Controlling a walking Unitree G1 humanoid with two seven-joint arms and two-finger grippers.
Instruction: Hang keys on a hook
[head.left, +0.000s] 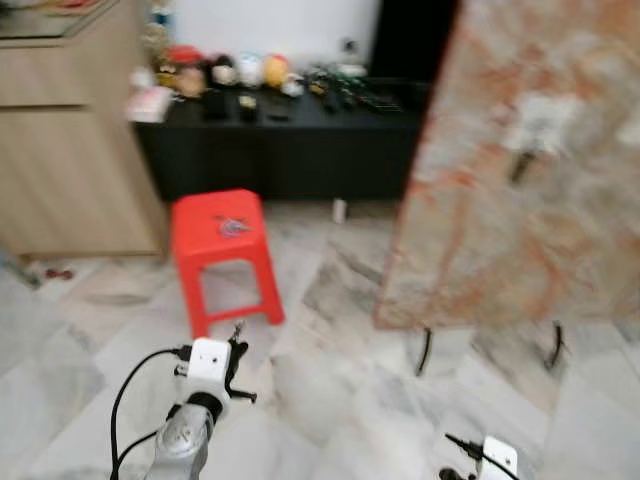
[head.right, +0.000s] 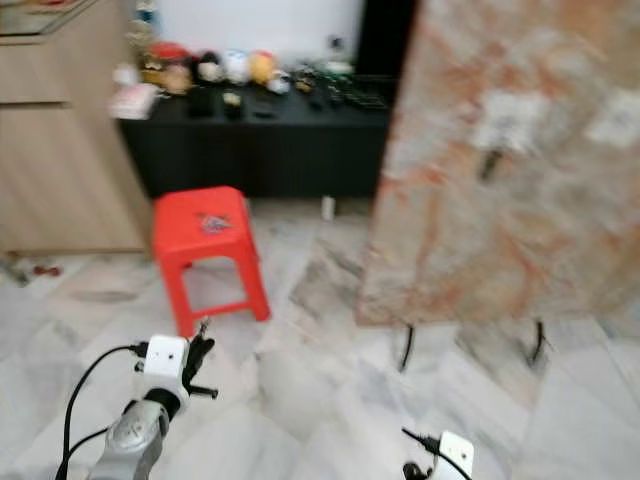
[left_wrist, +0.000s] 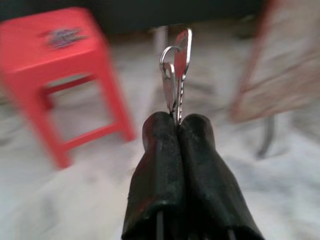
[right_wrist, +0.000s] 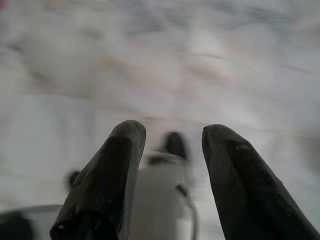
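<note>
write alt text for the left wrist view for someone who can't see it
The left gripper is shut on a set of keys, a silver ring and silver keys reflecting red standing up from the black fingertips. Behind, blurred, a red plastic stool stands on pale marble floor, with a marble-patterned board on thin dark legs on the other side.

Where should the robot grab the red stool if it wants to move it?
Probably by the rim of the flat square seat of the red stool, coming down from above on the front edge, nearest the robot. It stands upright and the seat overhangs splayed legs. The left gripper is shut on the keys; the right gripper is open.
</note>
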